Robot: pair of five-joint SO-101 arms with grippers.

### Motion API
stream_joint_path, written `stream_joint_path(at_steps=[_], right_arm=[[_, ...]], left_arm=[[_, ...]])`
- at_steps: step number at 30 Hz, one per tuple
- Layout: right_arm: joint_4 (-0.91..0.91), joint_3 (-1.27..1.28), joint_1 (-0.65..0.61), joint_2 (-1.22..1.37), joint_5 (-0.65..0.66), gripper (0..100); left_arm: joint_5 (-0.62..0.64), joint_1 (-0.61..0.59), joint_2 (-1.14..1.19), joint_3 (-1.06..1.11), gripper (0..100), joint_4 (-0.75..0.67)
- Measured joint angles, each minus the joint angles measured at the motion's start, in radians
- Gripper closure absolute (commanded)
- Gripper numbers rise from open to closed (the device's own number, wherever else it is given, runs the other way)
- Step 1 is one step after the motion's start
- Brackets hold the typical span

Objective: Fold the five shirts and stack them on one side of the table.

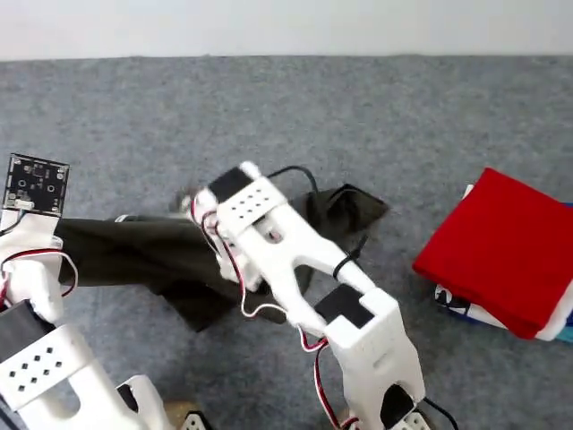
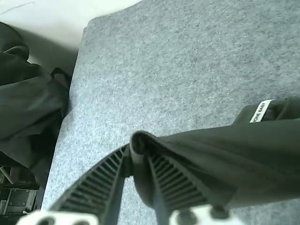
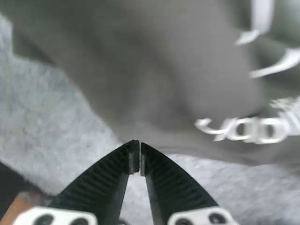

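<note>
Black-ribbed left pincer clamping fold of black shirt at its end by left arm. Right pincer hanging with tips pressed together, gripping nothing, just beside shirt's edge. Shirt lying stretched across grey felt worktop. Beyond, red folded shirt sitting atop stack of folded shirts near worktop's right side.

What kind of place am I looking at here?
Probably a robotics lab or hobby workbench: a grey felt-covered table, white robot arms over a dark shirt, and a stack of folded shirts at one side.
</note>
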Motion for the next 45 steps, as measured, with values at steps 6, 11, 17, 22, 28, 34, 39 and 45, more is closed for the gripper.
stream_joint_path(at_steps=[6, 11, 17, 22, 28, 34, 39, 45], right_arm=[[-0.103, 0.051, 0.107, 0.101, 0.029, 98.8], [-0.169, -0.057, 0.227, 0.192, 0.094, 98.9], [-0.172, -0.245, 0.284, 0.203, 0.095, 98.7], [-0.029, -0.299, 0.252, 0.203, 0.095, 98.9], [0.000, -0.282, 0.178, 0.164, 0.054, 99.0], [0.000, -0.074, 0.057, 0.006, 0.048, 98.7], [-0.003, 0.018, 0.002, -0.025, 0.048, 98.7], [-0.141, 0.018, 0.091, 0.075, 0.084, 98.7]], left_arm=[[0.000, 0.000, 0.000, 0.000, 99, 0.000], [0.000, 0.000, 0.000, 0.000, 99, 0.000], [0.000, 0.000, 0.000, 0.000, 99, 0.000], [0.000, 0.000, 0.000, 0.000, 99, 0.000], [0.000, 0.000, 0.000, 0.000, 99, 0.000], [0.000, 0.000, 0.000, 0.000, 99, 0.000], [0.000, 0.000, 0.000, 0.000, 99, 0.000], [0.000, 0.000, 0.000, 0.000, 99, 0.000]])
